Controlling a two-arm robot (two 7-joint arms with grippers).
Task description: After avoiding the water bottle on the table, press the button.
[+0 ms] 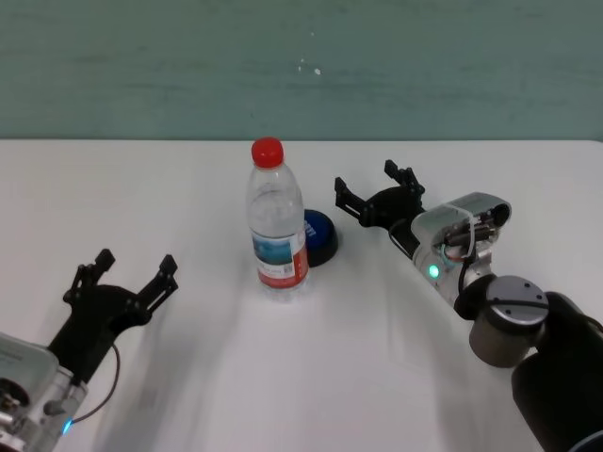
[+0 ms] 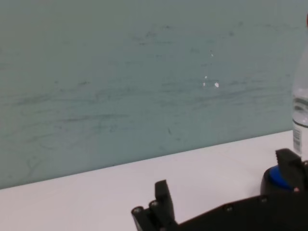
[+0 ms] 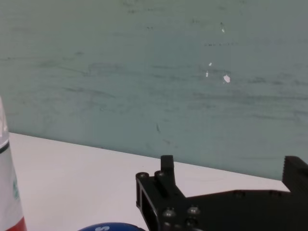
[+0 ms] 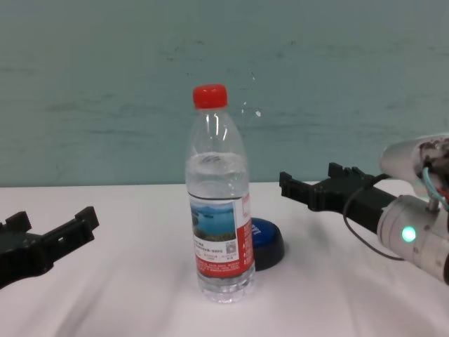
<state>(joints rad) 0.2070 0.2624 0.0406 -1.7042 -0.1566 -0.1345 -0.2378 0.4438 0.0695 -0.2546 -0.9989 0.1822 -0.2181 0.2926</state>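
The water bottle (image 1: 279, 226) stands upright at the middle of the white table (image 1: 141, 188), with a red cap and a red-and-white label. The blue button (image 1: 320, 235) on its black base sits just behind and right of the bottle, partly hidden by it. My right gripper (image 1: 372, 188) is open and empty. It hovers to the right of the button, a little farther back and clear of the bottle. In the chest view it (image 4: 309, 184) is higher than the button (image 4: 268, 242). My left gripper (image 1: 135, 268) is open and empty at the near left.
A teal wall runs along the table's far edge. In the right wrist view the button's top (image 3: 108, 227) shows beside the bottle's side (image 3: 7, 187). In the left wrist view the bottle (image 2: 301, 115) and button (image 2: 275, 175) lie beyond the fingers (image 2: 161, 192).
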